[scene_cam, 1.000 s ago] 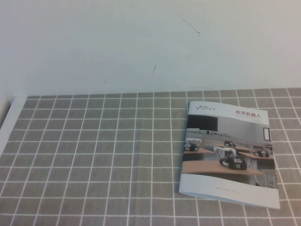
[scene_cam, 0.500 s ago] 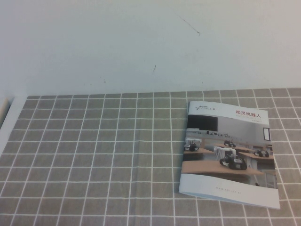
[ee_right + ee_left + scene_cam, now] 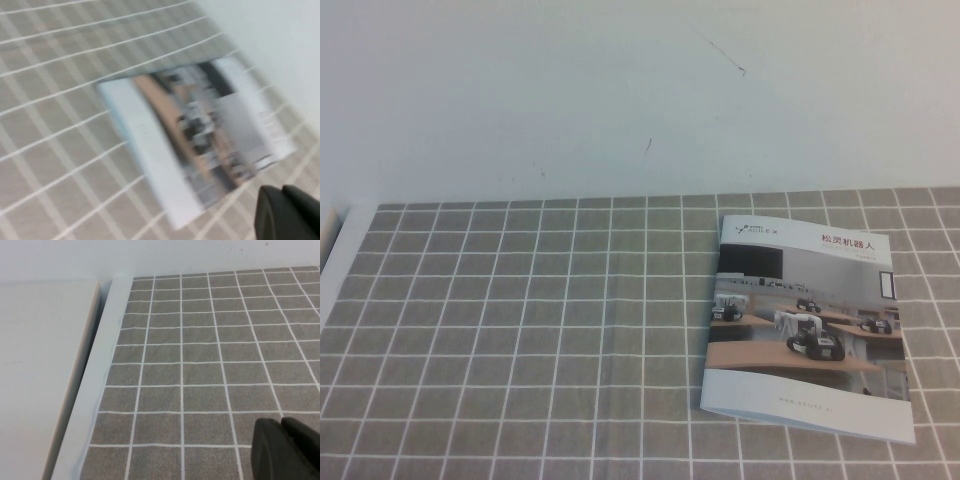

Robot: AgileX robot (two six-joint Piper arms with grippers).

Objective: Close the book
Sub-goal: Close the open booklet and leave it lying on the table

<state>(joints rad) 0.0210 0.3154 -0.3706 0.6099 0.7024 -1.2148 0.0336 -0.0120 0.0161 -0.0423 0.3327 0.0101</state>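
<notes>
Book noted closed, laid flat and cover-up on the right half of the grey checked cloth, slightly skewed against the white grid lines. Its far edge is set near the cloth's far border, just short of the white wall. On the cover, a white band with a small logo and red characters is seen at the far end, a photograph of small tracked robots on wooden benches across the middle, and a second white band at the near end. All of the cover is exposed; nothing is resting on it and nothing is touching it. Left gripper is recorded only in the left wrist view: its dark fingertips are pressed together with a thin seam between them, nothing is pinched, and it is held above the cloth near the cloth's left border, where a white table margin and a pale panel run alongside. It is well apart from the book. Right gripper is recorded only in the right wrist view: its tips are likewise pressed together and empty, and it is held back from the book, clear of the cover and not in contact with it.
</notes>
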